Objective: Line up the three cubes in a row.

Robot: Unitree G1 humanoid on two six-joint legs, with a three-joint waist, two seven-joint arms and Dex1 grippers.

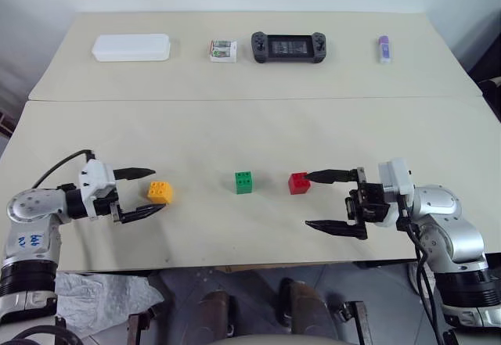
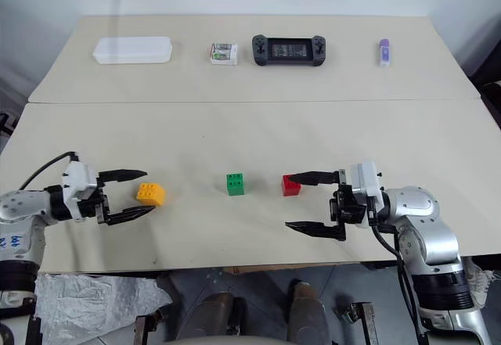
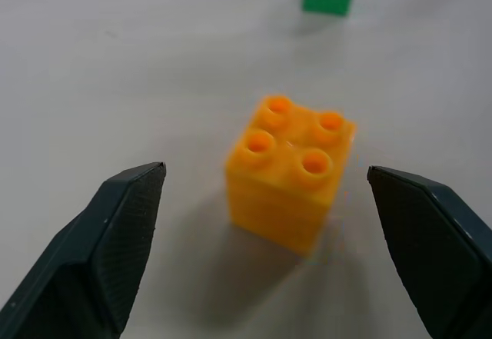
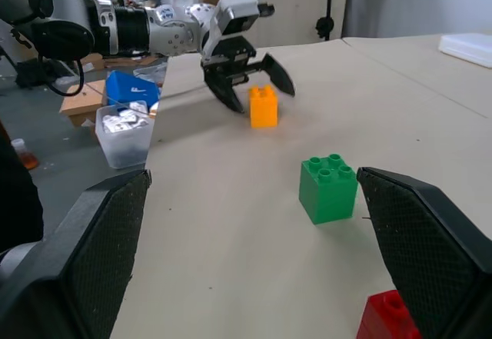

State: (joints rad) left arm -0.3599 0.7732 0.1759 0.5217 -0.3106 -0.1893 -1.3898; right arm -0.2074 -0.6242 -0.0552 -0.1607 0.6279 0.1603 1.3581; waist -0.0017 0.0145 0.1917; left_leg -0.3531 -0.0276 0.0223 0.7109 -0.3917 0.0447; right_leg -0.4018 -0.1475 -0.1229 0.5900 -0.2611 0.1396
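Three studded cubes sit near the front of the beige table (image 1: 250, 134): yellow-orange cube (image 1: 160, 192) on the left, green cube (image 1: 243, 181) in the middle, red cube (image 1: 298, 183) to its right. My left gripper (image 1: 159, 190) is open, its fingers reaching along either side of the yellow-orange cube (image 3: 290, 171) without touching it. My right gripper (image 1: 307, 200) is open and points left. Its far fingertip is right beside the red cube (image 4: 387, 317); I cannot tell whether it touches. The green cube (image 4: 329, 187) lies beyond.
Along the far table stand a long white box (image 1: 131, 47), a small white box with green print (image 1: 223, 51), a black game controller (image 1: 288, 47) and a purple-and-white stick (image 1: 384, 48). A seam (image 1: 250, 99) joins the two tabletops. The front edge runs on the near side of both grippers.
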